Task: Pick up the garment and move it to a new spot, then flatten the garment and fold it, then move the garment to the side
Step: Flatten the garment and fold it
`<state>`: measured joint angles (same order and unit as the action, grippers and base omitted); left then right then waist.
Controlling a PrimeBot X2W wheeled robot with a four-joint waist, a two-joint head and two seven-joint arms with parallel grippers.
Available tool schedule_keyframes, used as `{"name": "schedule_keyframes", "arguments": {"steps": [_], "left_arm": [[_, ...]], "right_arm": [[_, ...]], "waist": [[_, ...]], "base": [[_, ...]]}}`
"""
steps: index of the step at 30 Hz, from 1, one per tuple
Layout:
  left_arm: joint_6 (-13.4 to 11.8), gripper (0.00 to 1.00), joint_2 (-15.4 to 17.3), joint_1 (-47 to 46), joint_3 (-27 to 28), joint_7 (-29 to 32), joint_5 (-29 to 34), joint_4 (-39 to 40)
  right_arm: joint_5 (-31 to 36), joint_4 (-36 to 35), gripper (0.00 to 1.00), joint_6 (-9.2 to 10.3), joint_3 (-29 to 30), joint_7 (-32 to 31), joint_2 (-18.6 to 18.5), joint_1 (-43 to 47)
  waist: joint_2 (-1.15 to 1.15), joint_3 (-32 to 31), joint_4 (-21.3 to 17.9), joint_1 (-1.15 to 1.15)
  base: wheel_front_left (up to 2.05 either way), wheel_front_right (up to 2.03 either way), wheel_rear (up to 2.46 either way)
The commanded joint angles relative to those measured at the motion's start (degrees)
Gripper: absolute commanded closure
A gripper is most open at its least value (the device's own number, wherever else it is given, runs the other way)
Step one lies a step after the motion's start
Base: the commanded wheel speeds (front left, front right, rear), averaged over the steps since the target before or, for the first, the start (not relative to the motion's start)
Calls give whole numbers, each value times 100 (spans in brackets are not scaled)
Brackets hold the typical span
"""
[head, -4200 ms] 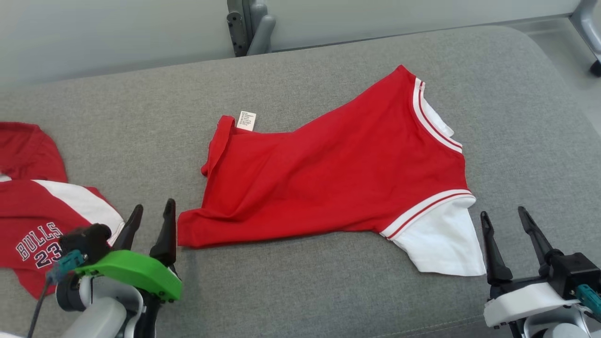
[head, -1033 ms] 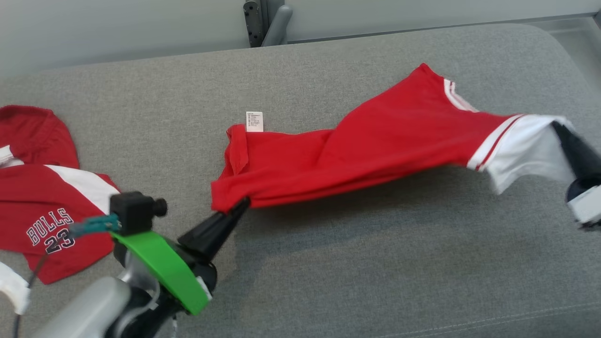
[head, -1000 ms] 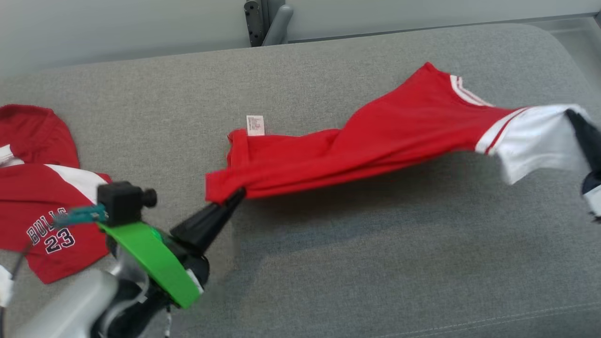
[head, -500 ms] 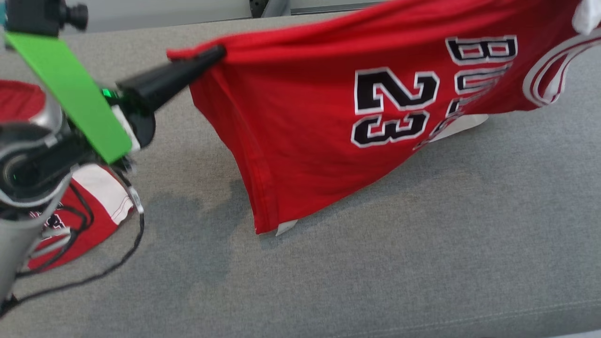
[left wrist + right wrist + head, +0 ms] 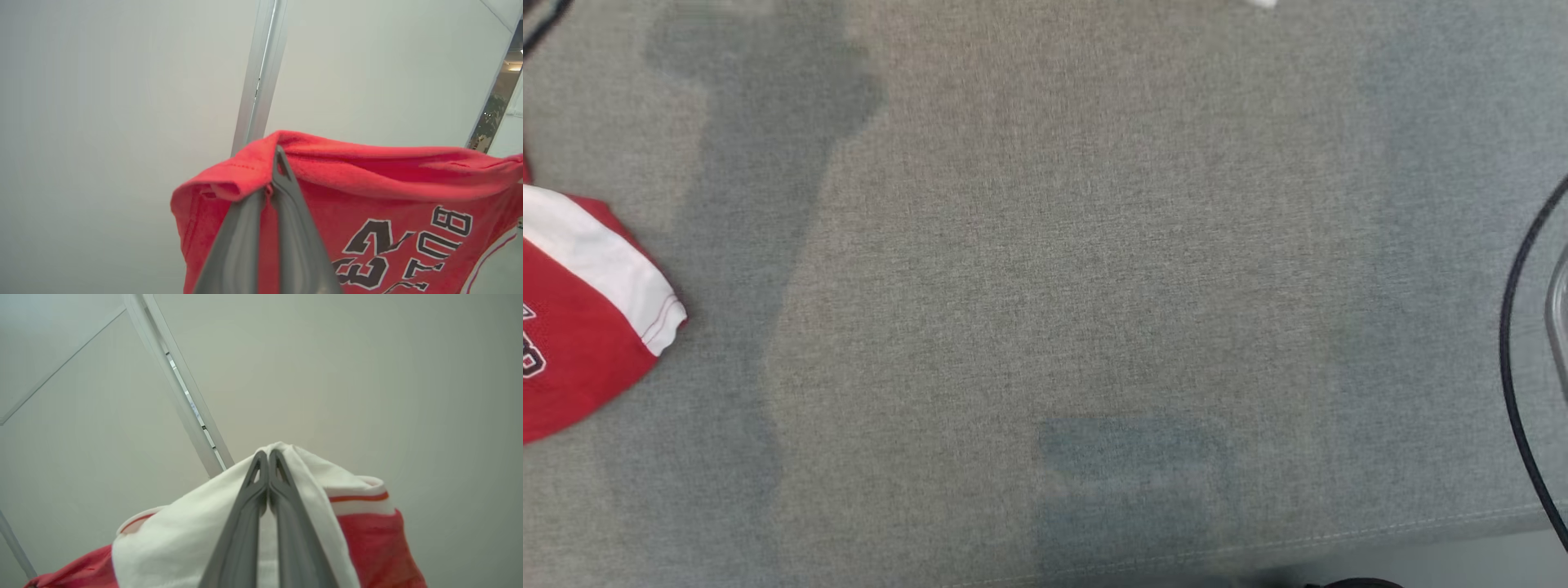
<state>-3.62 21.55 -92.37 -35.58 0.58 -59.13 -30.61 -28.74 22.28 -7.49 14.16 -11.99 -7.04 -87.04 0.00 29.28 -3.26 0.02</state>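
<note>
Both ends of the shirt [image 5: 367, 183] were clamped: left gripper [image 5: 274, 163] on red hem, right gripper [image 5: 267, 455] on white sleeve.

1. An office or lab bay, by the look of it: plain pale wall panels [image 5: 102, 102] flank a slim aluminium post [image 5: 259, 77].
2. Far right of that post, an opening shows a ceiling light [image 5: 513, 67] and a leafy plant [image 5: 488, 122].
3. A grey woven upholstered cushion [image 5: 1045, 245] is the work surface.
</note>
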Motion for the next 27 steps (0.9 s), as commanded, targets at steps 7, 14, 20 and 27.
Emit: {"name": "schedule_keyframes", "arguments": {"steps": [7,14,20,27], "left_arm": [[679,100,-416,-307,-397,-1412,854,-1364],[1082,100,-373,1319,-105,-1579,816,-1576],[1113,100,-112,3322,353,-1577,1020,-718],[1110,100,-83,5543,633,-1566,1662,368]], "right_arm": [[-382,819,100,-1,-965,1156,115,-103],[-1157,409,100,-1,-2931,1682,-825,2058],[-2142,-182,100,0,-3630,1904,-1723,3917],[-2906,-647,100,4,-3625,2042,-2547,5660]], "waist": [[0,934,-331,-2],[0,884,-370,-2],[0,576,-314,-2],[0,-363,-49,-2]], "base": [[0,0,0],[0,0,0],[0,0,0],[0,0,0]]}}
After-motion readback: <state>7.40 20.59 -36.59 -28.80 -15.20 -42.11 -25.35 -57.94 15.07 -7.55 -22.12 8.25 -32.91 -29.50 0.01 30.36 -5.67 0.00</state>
